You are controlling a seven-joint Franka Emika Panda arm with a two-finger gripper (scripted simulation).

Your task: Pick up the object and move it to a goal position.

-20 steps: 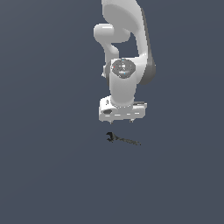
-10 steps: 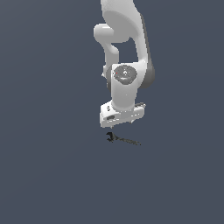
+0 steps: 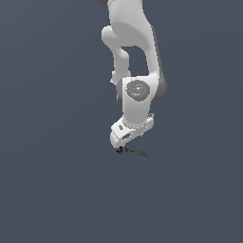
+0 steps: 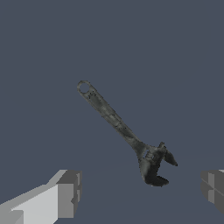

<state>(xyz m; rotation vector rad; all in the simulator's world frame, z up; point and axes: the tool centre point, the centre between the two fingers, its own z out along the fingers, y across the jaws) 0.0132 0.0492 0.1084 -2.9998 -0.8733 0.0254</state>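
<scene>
Since a second ago the arm has come down, its spread-fingered gripper (image 3: 121, 148) now low over the object (image 4: 127, 134), which lies flat on the plain slate-grey surface (image 3: 52, 190).

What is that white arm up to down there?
A simulated robot arm has its gripper low over a small dark wrench lying on the flat grey floor. In the wrist view the two fingers stand wide apart on either side of the wrench's hooked head, not touching it. So nothing is picked up yet; the job is to grab the wrench and carry it to a goal spot.
</scene>
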